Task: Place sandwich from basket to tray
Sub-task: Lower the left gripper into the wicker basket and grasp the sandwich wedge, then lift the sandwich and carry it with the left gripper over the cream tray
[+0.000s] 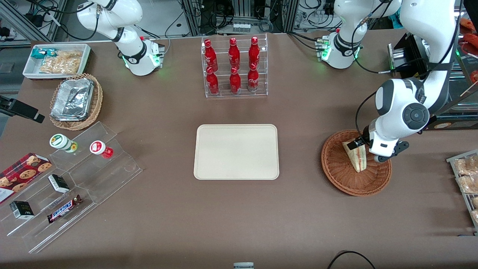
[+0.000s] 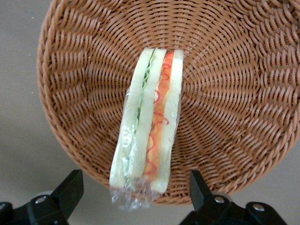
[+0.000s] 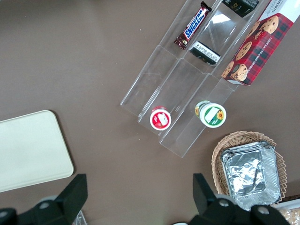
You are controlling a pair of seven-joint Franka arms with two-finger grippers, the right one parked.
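Gripper point(image 2: 136, 197) is positioned low over the basket point(image 1: 336, 172), with the fingers point(image 2: 70, 187) spread wide to either side of the sandwich point(image 2: 147, 126); nothing is held yet and no contact with the wrapper is seen. The sandwich is stood on edge inside the basket, bread faces outward, filling stripe up, wrapped in clear film that is bunched at the end nearest the gripper. For a clean grasp, the pads should be brought down onto the two flat bread faces, centred along the wedge rather than on the crinkled film tail, and closed gently: the bread is judged soft and easily crushed, and the film is likely slippery. A straight lift is advised until the woven rim is cleared. In the front view the tray point(image 1: 236, 152) is seen at roughly 9 o'clock from the basket, well apart, with only bare table between, so the transfer path is judged unobstructed. The bottle rack point(image 1: 235, 67) is at about 12 o'clock from the tray and the clear stepped display point(image 1: 74, 179) at about 8 o'clock, neither near the path. Packaged snacks point(image 1: 466, 175) at 3 o'clock of the basket lie near the arm's elbow side; a wide swing there should be avoided.
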